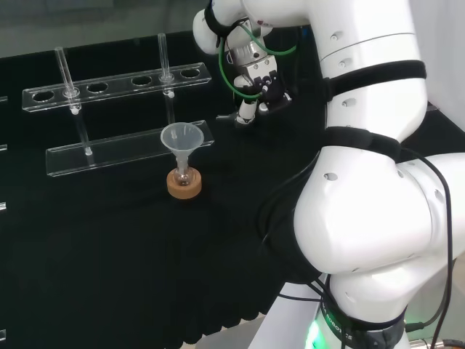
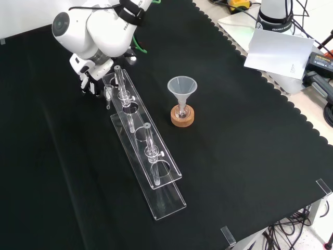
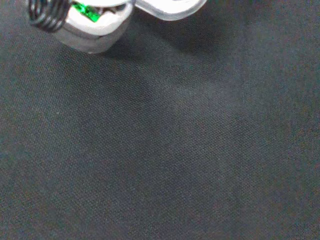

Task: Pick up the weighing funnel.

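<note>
The hand [image 1: 259,89] hangs low over the black cloth past the right end of the tube rack in the head view. A small clear piece, seemingly the weighing funnel [image 1: 226,116], lies at the hand's lower tip, touching or nearly so. In the front view the hand [image 2: 88,78] sits at the far end of the rack, with a small clear piece [image 2: 107,97] right beside it. The wrist view shows cloth close below, a part of the hand [image 3: 90,30] and a clear rim [image 3: 170,6] next to it. Whether the hand grips the piece is hidden.
A clear two-tier tube rack [image 1: 123,149] [image 2: 156,187] with two upright tubes lies close to the hand. The big funnel [image 1: 182,138] [image 2: 182,86] stands in a small flask on a cork ring [image 1: 184,185] [image 2: 182,116]. The arm's white links [image 1: 363,182] stand at the head view's right.
</note>
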You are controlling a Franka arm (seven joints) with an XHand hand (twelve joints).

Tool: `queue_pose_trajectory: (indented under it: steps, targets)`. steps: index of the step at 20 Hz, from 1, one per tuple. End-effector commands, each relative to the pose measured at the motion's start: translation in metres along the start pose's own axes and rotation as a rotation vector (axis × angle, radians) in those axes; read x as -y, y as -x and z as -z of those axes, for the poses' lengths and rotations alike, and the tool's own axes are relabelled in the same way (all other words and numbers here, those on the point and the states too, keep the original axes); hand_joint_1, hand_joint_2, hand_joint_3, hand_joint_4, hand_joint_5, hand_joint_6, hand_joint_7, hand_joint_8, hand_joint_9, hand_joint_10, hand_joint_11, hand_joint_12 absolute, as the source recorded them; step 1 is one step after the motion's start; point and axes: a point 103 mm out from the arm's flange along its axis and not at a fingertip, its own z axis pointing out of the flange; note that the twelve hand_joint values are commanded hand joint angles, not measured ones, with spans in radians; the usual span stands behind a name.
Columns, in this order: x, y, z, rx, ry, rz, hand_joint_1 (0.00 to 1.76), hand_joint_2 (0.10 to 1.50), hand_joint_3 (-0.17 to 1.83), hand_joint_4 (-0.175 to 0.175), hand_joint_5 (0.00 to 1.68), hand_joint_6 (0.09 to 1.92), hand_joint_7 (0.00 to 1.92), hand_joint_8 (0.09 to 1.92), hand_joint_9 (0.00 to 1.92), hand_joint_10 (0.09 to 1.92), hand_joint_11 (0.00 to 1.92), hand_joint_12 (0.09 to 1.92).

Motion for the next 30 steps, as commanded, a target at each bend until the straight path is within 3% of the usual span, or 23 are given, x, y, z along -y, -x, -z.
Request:
queue_pose_trajectory:
  steps: [1, 9, 30]
  targets:
    - [0.015, 0.011, 0.017, -0.052, 0.046, -0.019, 1.09, 0.71, 0.62, 0.175, 1.18, 0.82, 0.42, 0.68, 0.74, 0.53, 0.62, 1.24]
    - [0.033, 0.021, 0.031, -0.063, 0.071, -0.036, 1.10, 0.71, 0.61, 0.175, 1.19, 0.80, 0.44, 0.69, 0.79, 0.52, 0.70, 1.17]
    - [0.114, 0.031, 0.075, 0.019, 0.123, -0.094, 1.10, 0.72, 0.61, 0.175, 1.19, 0.79, 0.44, 0.70, 0.80, 0.50, 0.72, 1.16]
